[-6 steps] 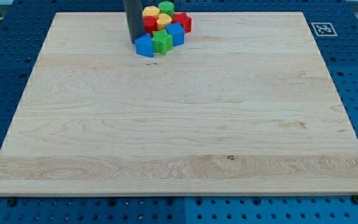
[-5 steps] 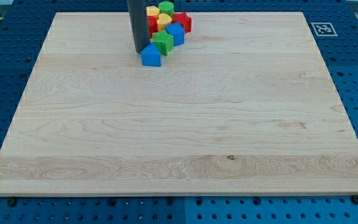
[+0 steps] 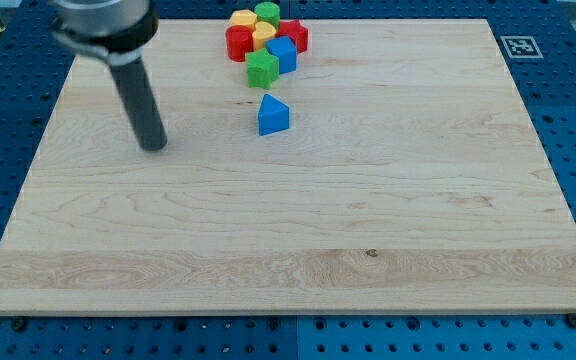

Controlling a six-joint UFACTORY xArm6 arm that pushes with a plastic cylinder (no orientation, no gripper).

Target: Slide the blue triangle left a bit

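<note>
Wood grain runs bare across the near half of the board (image 3: 288,250), with nothing standing on it toward the view's bottom. Farther up, on the view's left, my tip (image 3: 153,146) rests on the surface, a plain dark rod end carrying nothing and touching no block. The blue triangle (image 3: 273,115) stands alone near the middle of the far half, well apart from my tip and to its right in the view. It is clear of the other blocks, with open wood on all sides.

Judging by its look, this triangle is a small, rigid, light piece that should skid easily on the smooth wood and may spin if struck off-centre. There is nothing to grasp it with; the push should land squarely on its right-hand face, so my tip, now on the wrong side, would need to go round it.

Beyond it, a green block (image 3: 261,69) and a blue cube (image 3: 283,53) form the near edge of a cluster at the view's top, with red (image 3: 238,42), yellow (image 3: 263,37) and another green block (image 3: 267,12) packed behind.
</note>
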